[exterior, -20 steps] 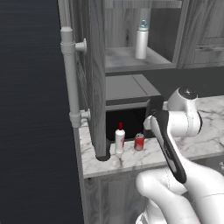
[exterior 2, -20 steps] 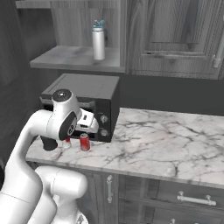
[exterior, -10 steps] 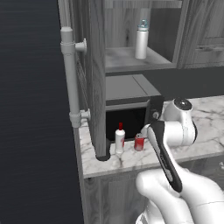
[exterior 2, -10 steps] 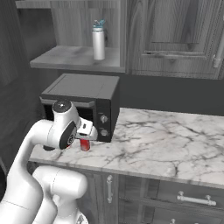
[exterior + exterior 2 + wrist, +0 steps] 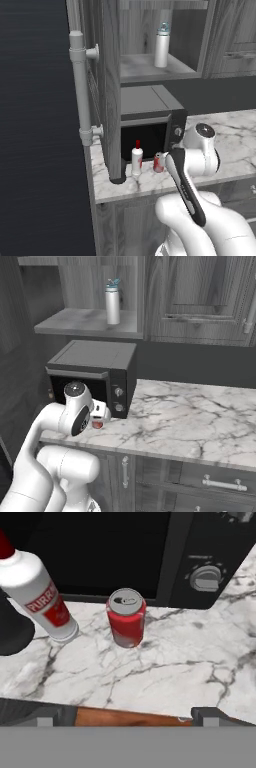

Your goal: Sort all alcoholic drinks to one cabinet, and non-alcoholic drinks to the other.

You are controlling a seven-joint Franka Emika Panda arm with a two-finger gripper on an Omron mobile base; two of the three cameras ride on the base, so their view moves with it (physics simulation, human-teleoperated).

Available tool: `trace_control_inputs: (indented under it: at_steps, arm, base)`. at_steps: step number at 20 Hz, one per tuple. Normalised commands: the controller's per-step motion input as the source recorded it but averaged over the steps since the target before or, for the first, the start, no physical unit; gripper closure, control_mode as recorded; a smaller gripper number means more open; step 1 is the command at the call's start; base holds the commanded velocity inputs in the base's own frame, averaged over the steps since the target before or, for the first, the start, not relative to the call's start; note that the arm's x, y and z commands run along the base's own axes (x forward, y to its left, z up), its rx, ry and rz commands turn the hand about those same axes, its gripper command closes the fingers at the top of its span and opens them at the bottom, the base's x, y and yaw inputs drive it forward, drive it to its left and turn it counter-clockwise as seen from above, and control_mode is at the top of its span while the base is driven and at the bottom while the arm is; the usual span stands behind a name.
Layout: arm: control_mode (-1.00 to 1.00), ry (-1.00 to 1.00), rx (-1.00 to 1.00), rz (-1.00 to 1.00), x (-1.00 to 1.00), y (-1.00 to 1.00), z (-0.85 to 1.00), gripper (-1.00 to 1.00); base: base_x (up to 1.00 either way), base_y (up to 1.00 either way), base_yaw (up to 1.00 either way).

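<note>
The gripper [image 5: 128, 716] has its jaws wide apart and holds nothing. The red soda can [image 5: 126, 617] stands on the marble counter [image 5: 165, 677] just past the jaws, in the middle. The white bottle with a red label [image 5: 39, 596] stands to the can's left, near the black microwave [image 5: 200, 557].

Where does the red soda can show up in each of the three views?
Left base view: red soda can on the marble counter, just right of the white bottle, before the microwave.
Right base view: a sliver of red beside the arm's wrist.
Hand view: centre, upright.
Shared landmark: the black microwave behind it.
</note>
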Motion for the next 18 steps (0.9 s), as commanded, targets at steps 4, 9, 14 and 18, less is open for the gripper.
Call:
trace_control_inputs:
  at_steps: [4,9,14,18]
  arm:
    - [-1.0,0.0,0.0,0.1,0.14,0.03,-0.22,-1.0]
    - [-1.0,0.0,0.0,0.04,0.15,0.0,-0.1,-1.0]
    - [-1.0,0.0,0.0,0.0,0.17,0.0,-0.06,-1.0]
    - [-1.0,0.0,0.0,0.0,0.12,0.05,-0.18,-1.0]
  base:
    - [0.0,0.0,0.0]
    - [0.0,0.0,0.0]
    - [0.0,0.0,0.0]
    - [0.0,0.0,0.0]
